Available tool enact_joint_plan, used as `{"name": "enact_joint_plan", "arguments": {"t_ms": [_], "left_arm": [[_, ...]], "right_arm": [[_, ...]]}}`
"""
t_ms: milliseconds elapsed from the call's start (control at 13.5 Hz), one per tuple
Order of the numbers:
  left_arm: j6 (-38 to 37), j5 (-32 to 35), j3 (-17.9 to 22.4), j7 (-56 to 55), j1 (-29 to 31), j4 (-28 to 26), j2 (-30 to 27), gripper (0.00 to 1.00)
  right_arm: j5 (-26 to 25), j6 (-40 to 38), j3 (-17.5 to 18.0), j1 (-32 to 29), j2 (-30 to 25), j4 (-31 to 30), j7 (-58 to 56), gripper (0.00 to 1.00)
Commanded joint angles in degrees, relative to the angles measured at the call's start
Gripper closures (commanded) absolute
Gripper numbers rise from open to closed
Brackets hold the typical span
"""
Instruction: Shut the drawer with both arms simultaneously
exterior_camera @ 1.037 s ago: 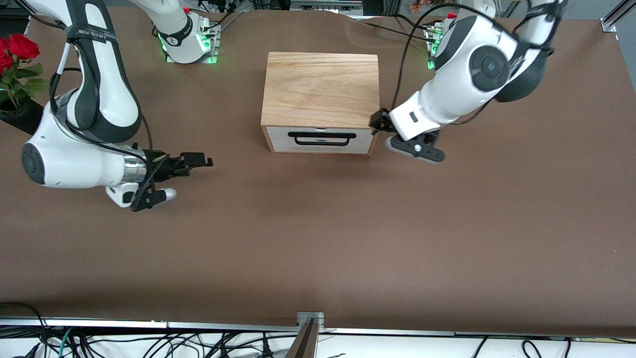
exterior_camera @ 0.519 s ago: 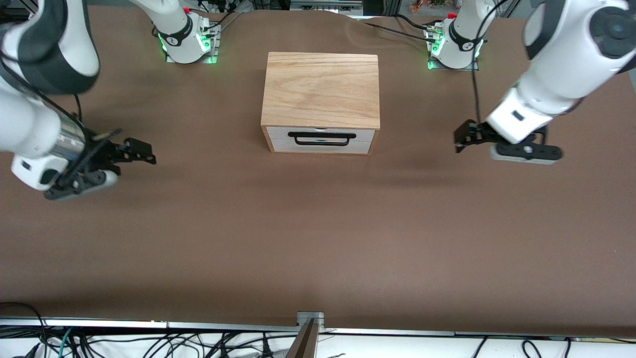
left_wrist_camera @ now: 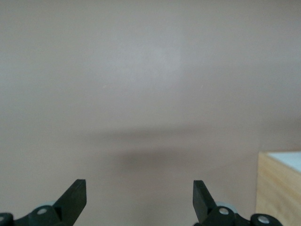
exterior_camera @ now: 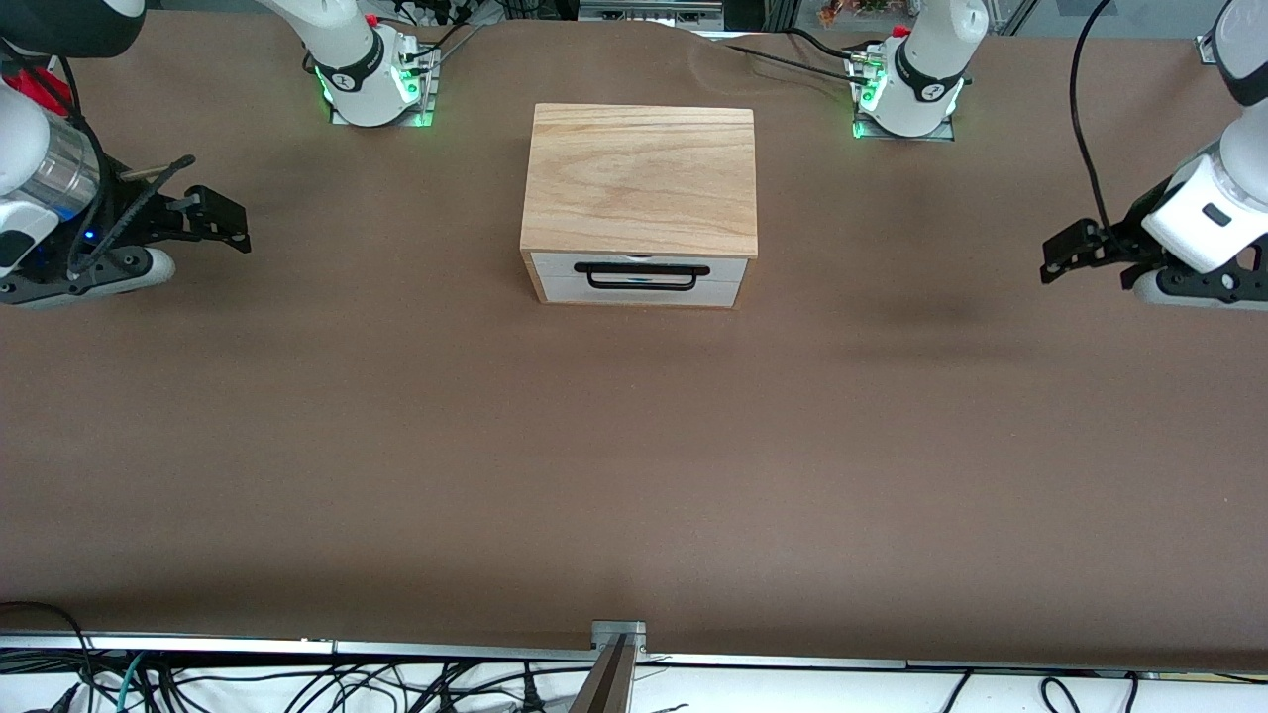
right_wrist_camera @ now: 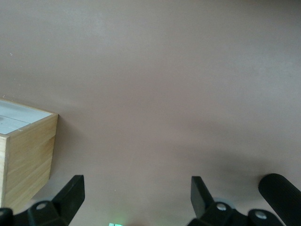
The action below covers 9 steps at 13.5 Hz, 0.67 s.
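Brown cloth covers the table (exterior_camera: 634, 475), and you have one oak box (exterior_camera: 640, 178) sitting in the middle of it, near the two green-lit bases. The one drawer (exterior_camera: 639, 279) faces the front camera, and its white front with the black bar handle (exterior_camera: 642, 275) looks pushed all the way in, flush with the box. So the closing job looks done to me. You have two arms, and each one is off by its own end of the table, well apart from the box. I think they sit out there to stay clear of the drawer now. The left gripper (exterior_camera: 1065, 255) hangs over bare table with its fingers (left_wrist_camera: 75, 197) spread apart, holding nothing. The right gripper (exterior_camera: 220, 218) hangs over bare table too, with its fingers (right_wrist_camera: 73, 193) spread apart and empty. Each wrist view shows just a corner of the box.
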Motion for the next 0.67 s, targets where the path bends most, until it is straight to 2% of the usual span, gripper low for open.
{"name": "enact_joint_plan", "arguments": {"t_ms": [0,593], "left_arm": [[-3.3,2.6,-0.6,-0.4,-0.5,1.9,-0.7,0.0],[-3.3,2.6,-0.9,-0.4,-0.4,1.9,-0.6,0.0]], "right_arm": [[-1.1,0.1,0.5,0.3,-1.3,-1.0,0.8,0.0],[-1.1,0.0,0.4,0.3,-0.9,0.3,0.5,0.0]]}}
